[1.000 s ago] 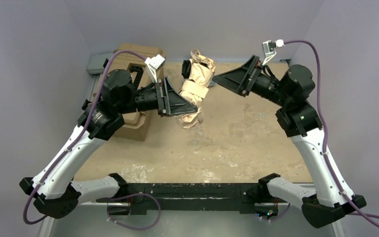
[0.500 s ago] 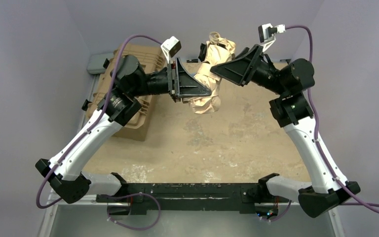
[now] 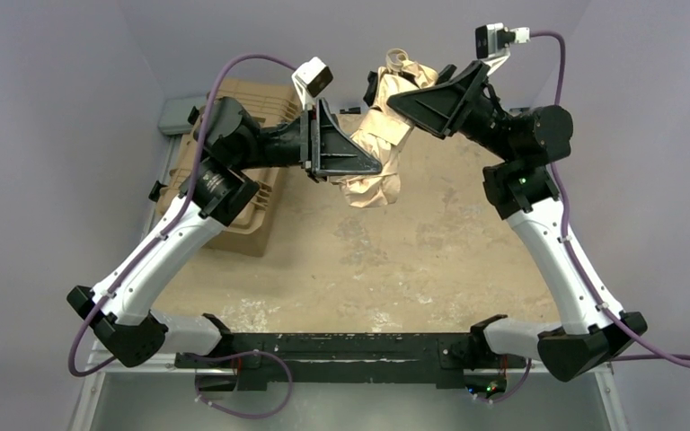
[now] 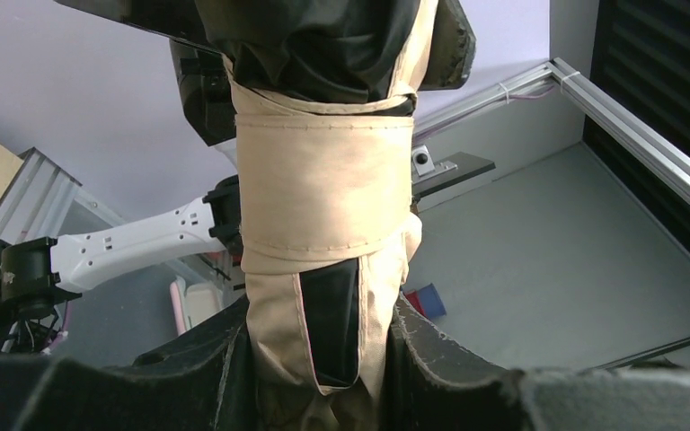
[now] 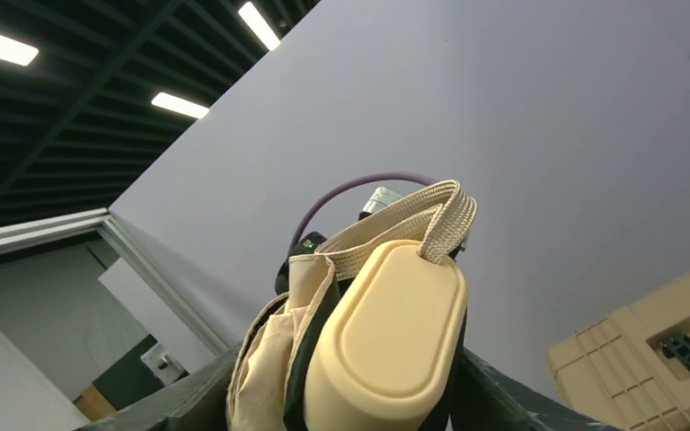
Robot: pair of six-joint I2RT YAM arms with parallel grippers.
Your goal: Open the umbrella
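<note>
Above the mottled worktop (image 3: 431,260) the umbrella (image 3: 382,144) is held aloft, furled, its cloth pinched between the left fingers (image 4: 202,368). The right fingers (image 5: 499,395) flank the beige handle (image 5: 386,341); whether they grip it, I cannot tell. Bracing the 2 ends seems the step in hand; next likely needs a firm handle hold and the strap (image 4: 323,180) freed.

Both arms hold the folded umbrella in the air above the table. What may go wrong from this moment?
1. The strap is still wrapped around the umbrella, so pulling may strain the cloth rather than open it.
2. The left gripper pinches only soft cloth, which may slip out.
3. The handle, inside the right gripper, is smooth and rounded; it may slide free.
</note>
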